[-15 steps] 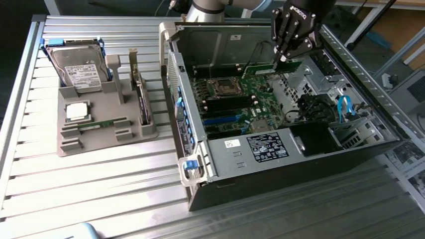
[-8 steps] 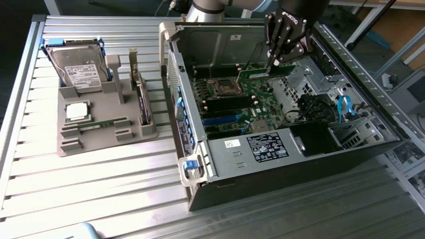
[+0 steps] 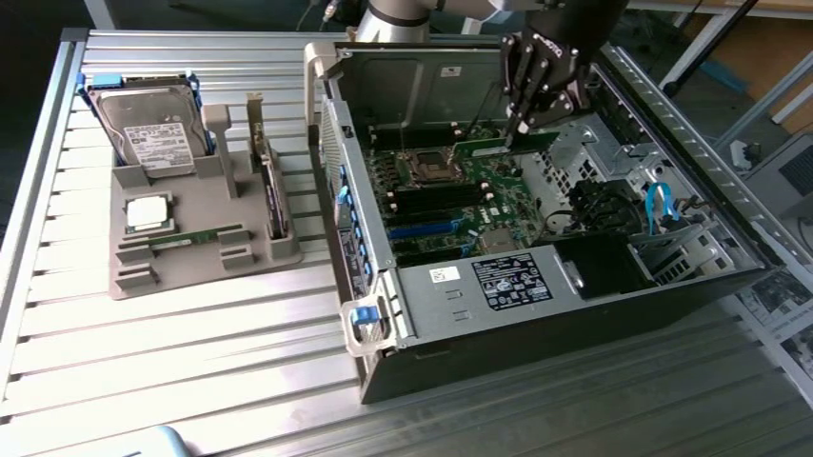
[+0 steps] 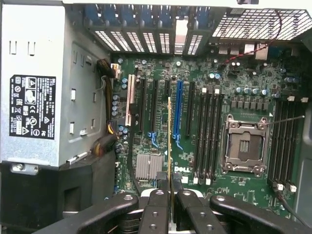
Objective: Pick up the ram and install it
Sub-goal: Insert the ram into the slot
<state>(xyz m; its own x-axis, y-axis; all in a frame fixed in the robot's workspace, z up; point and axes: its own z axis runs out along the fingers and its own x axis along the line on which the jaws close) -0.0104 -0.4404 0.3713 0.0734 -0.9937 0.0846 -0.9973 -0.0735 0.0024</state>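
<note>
Grip: the black two-finger gripper [image 4: 169,197] is pinched narrow on the ram, a thin green circuit-board stick [image 4: 169,141] seen edge-on.
Ram: clear above the green motherboard [image 4: 146,78]; in the exterior view, at two o'clock of the silver processor socket [image 3: 432,169].
Slots: long black memory slots [image 4: 207,141] beside the socket, apart from the stick.
Edges: the open black computer case [image 3: 534,352] walls the board; the silver power supply box [image 3: 508,281] is at six o'clock of the socket.
Outside: the grey moulded tray [image 3: 140,276] is at nine o'clock of the case, bearing a second green stick [image 3: 197,238].

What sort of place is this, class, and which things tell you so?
Probably a robotics lab bench for computer assembly: an open computer case sits on a metal table, a grey holder beside it carries a hard drive, and a robot hand holds a memory stick above the motherboard.
</note>
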